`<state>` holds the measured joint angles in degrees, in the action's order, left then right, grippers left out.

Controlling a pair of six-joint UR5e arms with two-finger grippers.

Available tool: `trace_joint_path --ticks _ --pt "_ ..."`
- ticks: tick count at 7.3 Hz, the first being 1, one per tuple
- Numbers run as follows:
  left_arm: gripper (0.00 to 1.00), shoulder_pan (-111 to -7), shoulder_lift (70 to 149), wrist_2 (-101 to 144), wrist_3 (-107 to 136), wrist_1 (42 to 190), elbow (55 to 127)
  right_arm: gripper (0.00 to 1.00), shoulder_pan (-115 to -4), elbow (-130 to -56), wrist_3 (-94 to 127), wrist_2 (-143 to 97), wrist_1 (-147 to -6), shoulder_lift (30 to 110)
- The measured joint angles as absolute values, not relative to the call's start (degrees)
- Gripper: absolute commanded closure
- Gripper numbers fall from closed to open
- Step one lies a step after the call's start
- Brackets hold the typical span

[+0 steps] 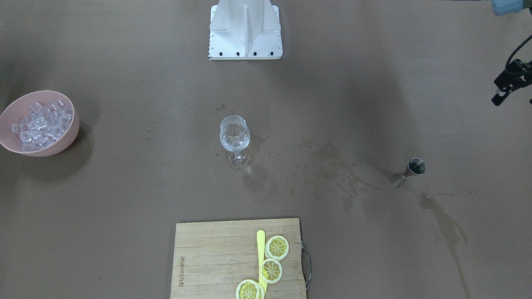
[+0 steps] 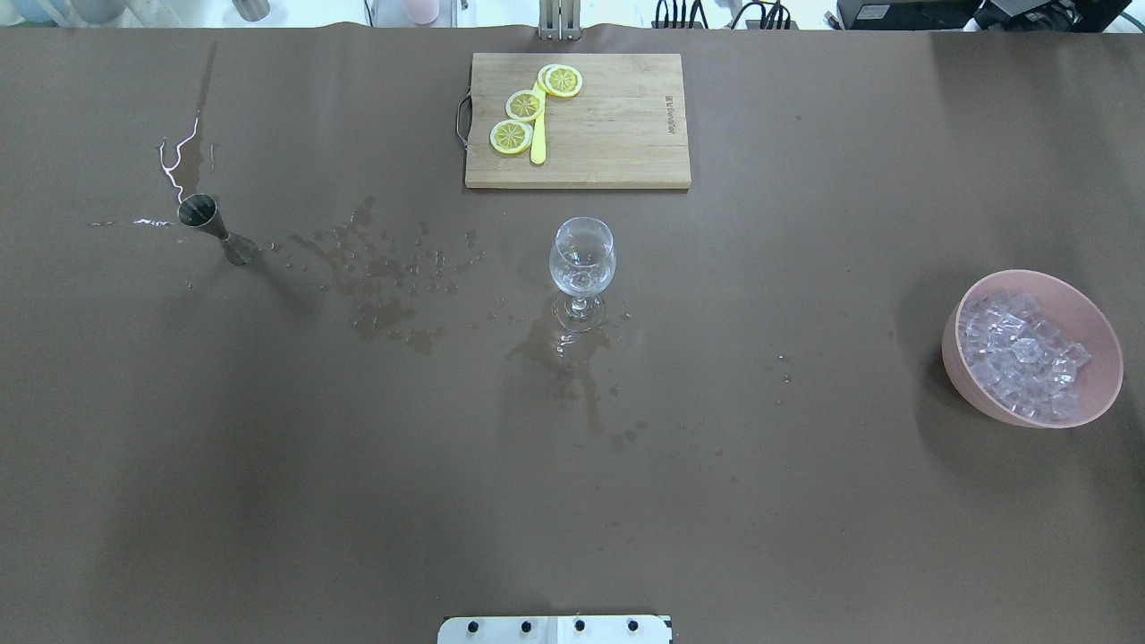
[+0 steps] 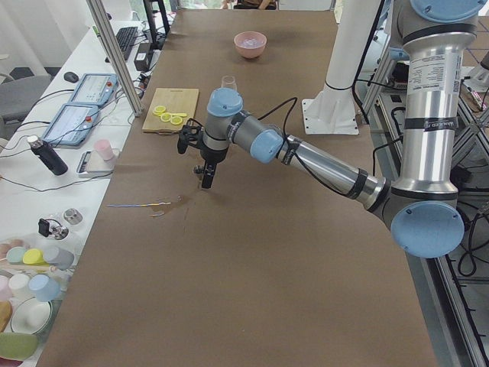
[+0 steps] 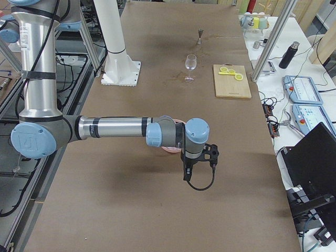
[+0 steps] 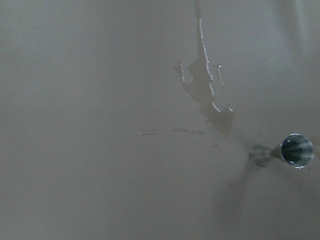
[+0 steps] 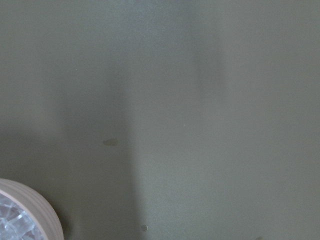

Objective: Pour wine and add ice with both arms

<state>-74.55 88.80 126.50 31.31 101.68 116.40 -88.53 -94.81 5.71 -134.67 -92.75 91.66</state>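
Observation:
A clear wine glass (image 1: 235, 139) (image 2: 581, 264) stands mid-table and looks to hold a little clear wine. A heap of ice (image 1: 41, 124) (image 2: 1020, 353) fills a pink bowl (image 1: 68, 139) (image 2: 962, 358). A steel jigger (image 1: 411, 170) (image 2: 215, 231) (image 5: 295, 150) stands upright by a wet streak. My left gripper (image 3: 206, 174) hangs to one side of the jigger, apart from it. Only its edge (image 1: 505, 89) shows in the front view, and it is open. My right gripper (image 4: 187, 174) hovers beside the bowl, whose rim (image 6: 35, 210) shows in the right wrist view. This gripper is open too.
A wooden cutting board (image 1: 216, 257) (image 2: 617, 134) with lemon slices (image 2: 526, 105) and a yellow stick lies at the operators' edge. Dark wet stains (image 2: 385, 277) spread between jigger and glass. The white pedestal (image 1: 245, 31) stands at the robot's side.

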Motion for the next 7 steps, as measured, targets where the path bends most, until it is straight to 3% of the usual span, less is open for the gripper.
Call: trace_joint_path --ticks 4,7 --pt "0.02 -61.04 81.48 111.25 50.2 121.52 116.64 0.0 -88.17 -94.75 5.99 -134.73 -92.58 91.46" --pt "0.02 -47.71 80.3 95.88 62.01 125.17 117.43 0.0 -88.04 -94.65 6.08 -134.66 -92.55 91.41"
